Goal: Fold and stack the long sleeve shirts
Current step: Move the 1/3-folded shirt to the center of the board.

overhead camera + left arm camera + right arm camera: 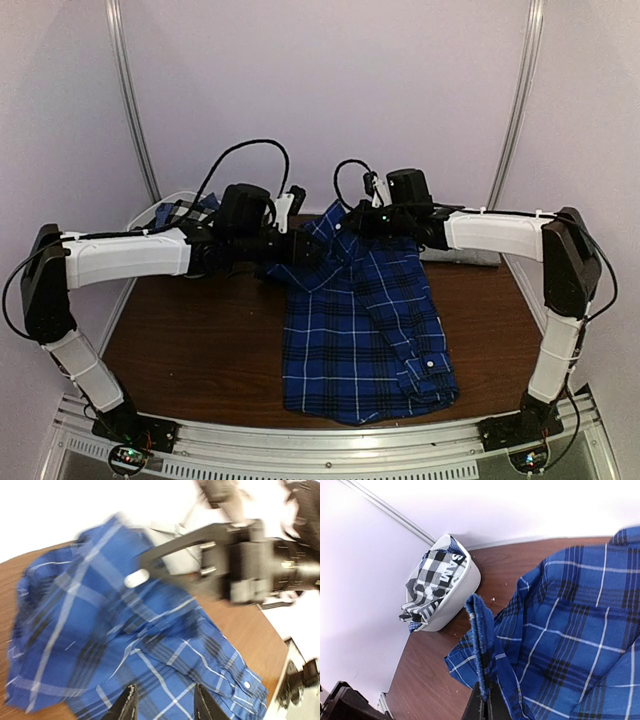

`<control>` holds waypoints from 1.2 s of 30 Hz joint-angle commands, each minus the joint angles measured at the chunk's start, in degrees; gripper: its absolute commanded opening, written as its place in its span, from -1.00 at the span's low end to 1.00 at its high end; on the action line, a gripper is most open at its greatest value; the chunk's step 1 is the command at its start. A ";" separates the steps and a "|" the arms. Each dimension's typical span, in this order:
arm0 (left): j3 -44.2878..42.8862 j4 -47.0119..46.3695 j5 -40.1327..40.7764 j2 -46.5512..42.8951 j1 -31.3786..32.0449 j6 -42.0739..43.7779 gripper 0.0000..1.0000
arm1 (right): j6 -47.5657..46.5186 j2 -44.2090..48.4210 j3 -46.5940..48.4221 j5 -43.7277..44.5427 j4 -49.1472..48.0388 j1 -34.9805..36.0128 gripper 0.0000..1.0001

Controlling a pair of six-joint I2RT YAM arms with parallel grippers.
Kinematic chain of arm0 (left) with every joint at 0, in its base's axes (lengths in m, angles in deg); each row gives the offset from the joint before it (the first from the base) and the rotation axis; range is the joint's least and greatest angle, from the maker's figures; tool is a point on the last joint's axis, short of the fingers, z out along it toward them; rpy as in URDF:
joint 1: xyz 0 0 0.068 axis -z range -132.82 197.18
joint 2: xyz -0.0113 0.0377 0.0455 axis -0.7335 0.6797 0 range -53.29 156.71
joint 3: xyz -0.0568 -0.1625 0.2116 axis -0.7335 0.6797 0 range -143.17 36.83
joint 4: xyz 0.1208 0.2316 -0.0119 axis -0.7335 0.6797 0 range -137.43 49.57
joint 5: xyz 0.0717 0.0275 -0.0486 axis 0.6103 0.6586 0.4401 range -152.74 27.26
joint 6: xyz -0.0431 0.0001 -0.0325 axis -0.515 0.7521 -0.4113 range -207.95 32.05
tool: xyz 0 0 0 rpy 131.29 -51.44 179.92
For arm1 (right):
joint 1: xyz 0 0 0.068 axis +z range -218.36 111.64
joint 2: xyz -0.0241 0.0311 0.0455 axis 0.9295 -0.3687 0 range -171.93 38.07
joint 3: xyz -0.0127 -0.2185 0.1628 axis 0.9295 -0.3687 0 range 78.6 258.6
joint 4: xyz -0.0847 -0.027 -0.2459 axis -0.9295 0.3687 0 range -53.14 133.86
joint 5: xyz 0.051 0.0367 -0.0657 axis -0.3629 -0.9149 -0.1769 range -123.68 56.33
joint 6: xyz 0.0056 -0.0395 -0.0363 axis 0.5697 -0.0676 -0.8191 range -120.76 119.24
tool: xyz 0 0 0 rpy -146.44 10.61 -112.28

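The royal-blue plaid shirt lies partly folded on the middle of the brown table, with a sleeve lifted. My right gripper is shut on the cuff end of that sleeve and holds it above the table; it also shows in the top view. My left gripper is open, its fingertips just over the plaid cloth, beside the right gripper at the shirt's far left corner. The black-and-white check shirt sits in the basket. A strip of the grey shirt shows behind my right arm.
The white plastic basket stands at the table's back left corner, against the wall. Bare brown table lies left of the plaid shirt. My right arm's gripper body hangs close above the cloth in the left wrist view.
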 commanded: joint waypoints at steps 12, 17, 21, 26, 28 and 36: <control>7.96 9.86 5.09 -5.28 -5.68 -4.96 -0.21 | -15.91 7.34 16.17 11.08 17.47 -13.91 -1.00; 10.36 12.98 2.91 -3.00 -5.66 -6.37 -0.24 | -18.79 8.30 16.78 10.27 16.96 -16.32 -1.00; 12.95 14.10 -0.07 -1.52 -5.46 -7.66 -0.22 | -20.62 8.45 17.28 11.76 17.16 -16.61 -1.00; 15.13 15.31 -1.64 0.27 -2.47 -7.84 -0.17 | -21.07 8.17 17.46 11.66 17.06 -17.54 -1.00; 15.98 16.30 -1.84 0.69 -1.79 -7.97 -0.16 | -20.88 8.06 17.31 11.02 16.95 -17.64 -1.00; 17.15 13.50 -3.60 3.09 -0.84 -8.76 -0.15 | -19.27 8.44 15.00 8.91 14.93 -17.65 -1.00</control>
